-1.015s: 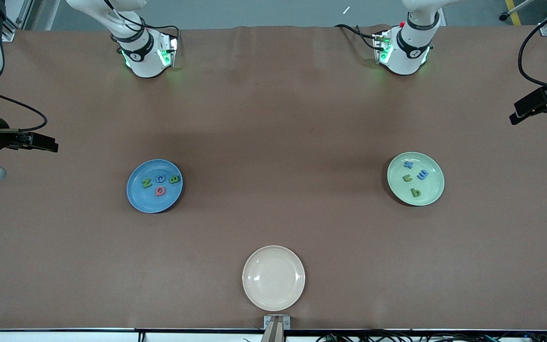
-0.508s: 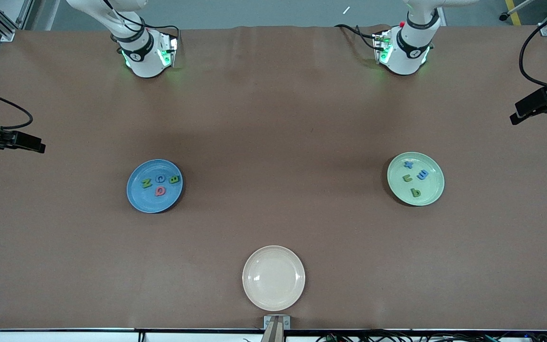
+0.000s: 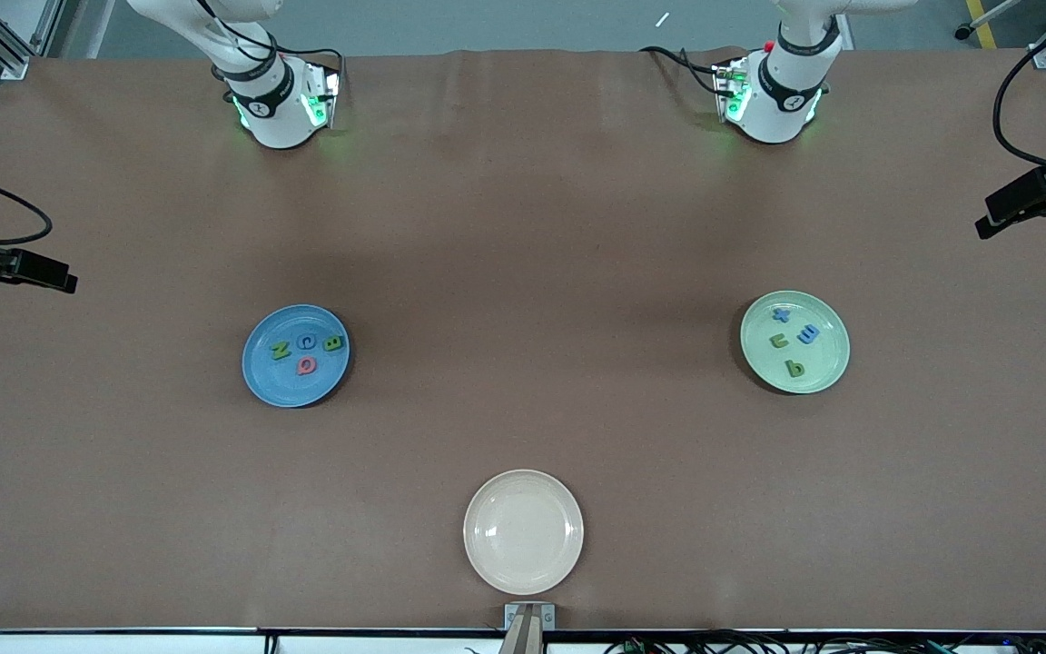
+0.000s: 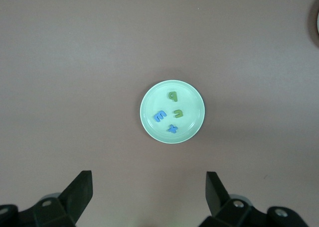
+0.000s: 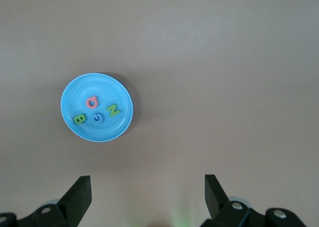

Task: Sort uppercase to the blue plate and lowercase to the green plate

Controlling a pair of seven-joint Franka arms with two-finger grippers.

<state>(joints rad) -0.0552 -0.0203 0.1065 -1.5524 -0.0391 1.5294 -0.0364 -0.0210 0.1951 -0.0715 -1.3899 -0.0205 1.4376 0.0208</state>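
brown table, with the bare cream plate nearest the front camera. farther back sit the blue plate, toward my right arm's end, holding the uppercase four, and the green plate, toward my left arm's end, holding the lowercase four. in the last second my right arm has drawn outward, so i judge the sorting finished. the right gripper and left gripper hang high, jaws wide apart and empty. the wrist views show the letters more clearly; only the front view shows all three plates.

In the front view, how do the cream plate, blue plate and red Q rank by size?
1. Cream plate, though it lies nearest the camera, so unsure.
2. Blue plate.
3. Red Q, far smaller.
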